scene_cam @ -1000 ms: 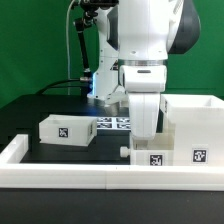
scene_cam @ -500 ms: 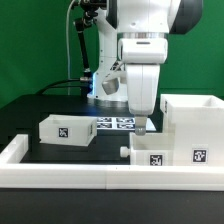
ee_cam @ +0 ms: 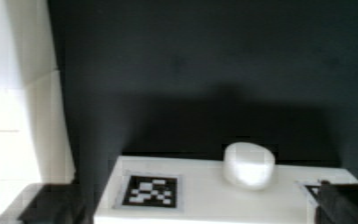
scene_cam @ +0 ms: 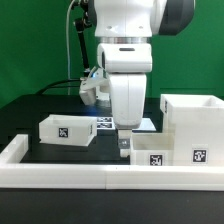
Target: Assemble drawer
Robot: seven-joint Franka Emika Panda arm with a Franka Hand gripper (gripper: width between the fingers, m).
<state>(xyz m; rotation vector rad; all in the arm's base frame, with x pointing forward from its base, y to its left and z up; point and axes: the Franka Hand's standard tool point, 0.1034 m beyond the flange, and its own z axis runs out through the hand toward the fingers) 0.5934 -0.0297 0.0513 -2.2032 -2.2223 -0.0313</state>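
White-plastic drawer tray [scene_cam: 155,152] just beside the shell [scene_cam: 195,118] on the dark surface [scene_cam: 30,112] — move the wide-open, empty end effector [scene_cam: 124,144] left past its front knob [ee_cam: 247,165] without nudging it.

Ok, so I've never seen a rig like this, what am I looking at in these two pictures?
The big white machine is a robot arm with a two-finger hand. One picture comes from a camera standing off the arm; the other looks down from its wrist. On the black table lie white plastic drawer parts: a large box-like shell, one small tray, and a second tray close by the hand. A low white rail runs along the front, and a flat marker board lies behind. The hand is open and holds nothing.
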